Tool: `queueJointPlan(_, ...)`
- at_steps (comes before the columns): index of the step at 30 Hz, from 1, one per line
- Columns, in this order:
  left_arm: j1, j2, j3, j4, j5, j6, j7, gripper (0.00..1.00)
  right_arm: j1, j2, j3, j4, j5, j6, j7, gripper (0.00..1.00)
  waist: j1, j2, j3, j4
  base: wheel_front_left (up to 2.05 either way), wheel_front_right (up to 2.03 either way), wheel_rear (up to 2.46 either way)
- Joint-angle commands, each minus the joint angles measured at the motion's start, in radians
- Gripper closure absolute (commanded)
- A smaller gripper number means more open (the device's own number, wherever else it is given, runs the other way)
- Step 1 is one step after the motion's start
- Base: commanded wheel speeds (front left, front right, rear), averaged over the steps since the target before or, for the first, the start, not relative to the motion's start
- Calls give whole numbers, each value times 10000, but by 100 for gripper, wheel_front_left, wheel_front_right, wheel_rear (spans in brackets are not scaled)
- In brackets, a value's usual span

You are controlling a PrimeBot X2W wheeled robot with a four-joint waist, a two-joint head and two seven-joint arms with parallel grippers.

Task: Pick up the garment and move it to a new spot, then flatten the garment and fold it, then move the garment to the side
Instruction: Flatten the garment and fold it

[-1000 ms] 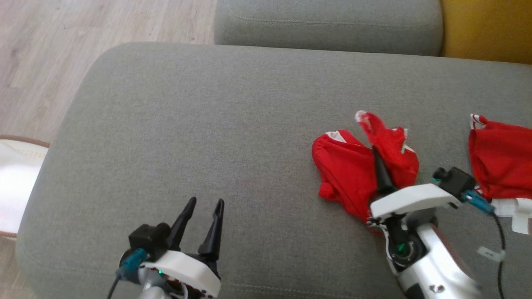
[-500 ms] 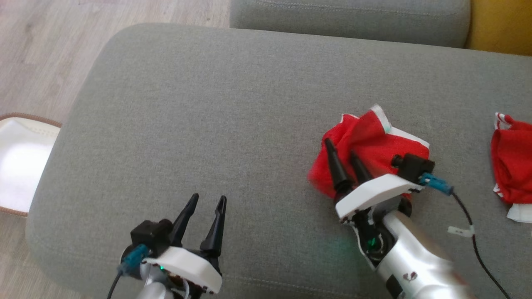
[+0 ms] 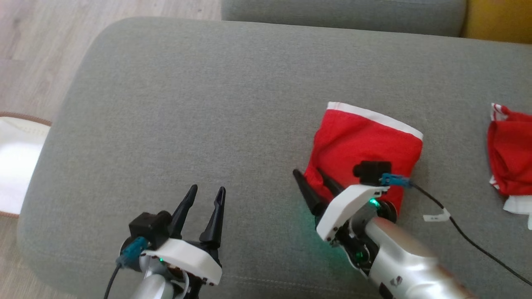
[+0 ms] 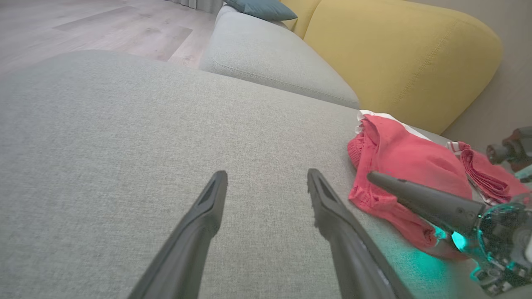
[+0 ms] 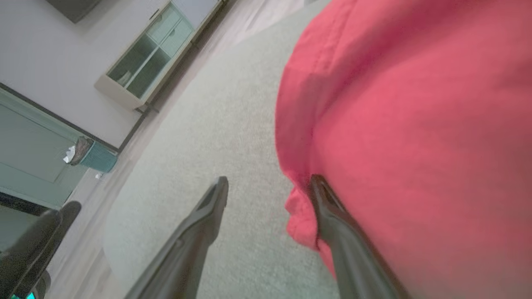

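Garment [image 3: 365, 141] edge by right gripper [image 3: 308, 171], grey cushion [image 3: 187, 104] stretching left

The garment [image 3: 365, 141] lies on the seat cushion [image 3: 187, 104], before the jaws of the right gripper [image 3: 308, 171] and a little to their right; one finger is over its near corner, the other over bare cushion; a second garment [image 3: 509, 160] lies well apart, far right of these jaws; before the jaws of the left gripper [image 3: 208, 188] is bare cushion; the floor [image 3: 37, 50] lies to their left.
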Motion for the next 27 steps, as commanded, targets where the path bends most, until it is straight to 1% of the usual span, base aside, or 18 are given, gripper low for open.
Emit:
queueJointPlan(1, -453, 31, 258, -281, -58, 20, -122, 0, -273, 114, 221, -178, 61, -7, 53, 0, 0, -1, -2, -70, 0, 0, 0)
queueJointPlan(3, -502, 31, 270, -264, -63, 26, -122, 0, -303, 114, 554, -77, 105, -7, 292, 0, 0, -1, -29, -160, 0, 0, 0)
queueJointPlan(6, -537, 31, 344, -256, -70, 37, -122, 0, -438, 114, 807, 131, 51, -7, 228, 0, 0, -1, -133, -334, 0, 0, 0)
queueJointPlan(11, -521, 31, 478, -315, -45, 26, -122, 0, -774, 114, 961, 411, -355, -7, -451, 0, 0, -1, -466, -688, 0, 0, 0)
queueJointPlan(14, -515, 31, 614, -445, -62, 40, -122, 0, -966, 114, 851, 606, -729, -7, -856, 0, 0, -1, -713, -928, 0, 0, 0)
queueJointPlan(17, -516, 31, 682, -584, -74, 43, -122, 0, -1113, 81, 568, 917, -1231, -7, -1119, 0, 0, -1, -979, -1161, 0, 0, 0)
queueJointPlan(20, -521, 31, 714, -743, -121, 72, -122, 0, -1204, -154, 227, 1110, -1900, -7, -1255, 0, 0, -1, -1192, -1398, 0, 0, 0)
queueJointPlan(21, -521, 31, 714, -743, -121, 72, -122, 0, -1204, -154, 227, 1110, -1900, -7, -1255, 0, 0, -1, -1192, -1398, 0, 0, 0)
queueJointPlan(23, -556, 31, 749, -901, -185, 108, -122, 0, -1250, -398, -111, 1071, -2435, -7, -1294, 0, 0, -1, -1258, -1567, 0, 0, 0)
queueJointPlan(25, -593, 31, 806, -1093, -232, 162, -122, 0, -1249, -730, -791, 667, -3172, -7, -1303, 0, 0, -1, -1292, -1751, 0, 0, 0)
queueJointPlan(27, -622, 31, 875, -1322, -281, 223, -122, 0, -983, -1056, -1665, 12, -4129, -7, -1306, 0, 0, -1, -1307, -1920, 0, 0, 0)
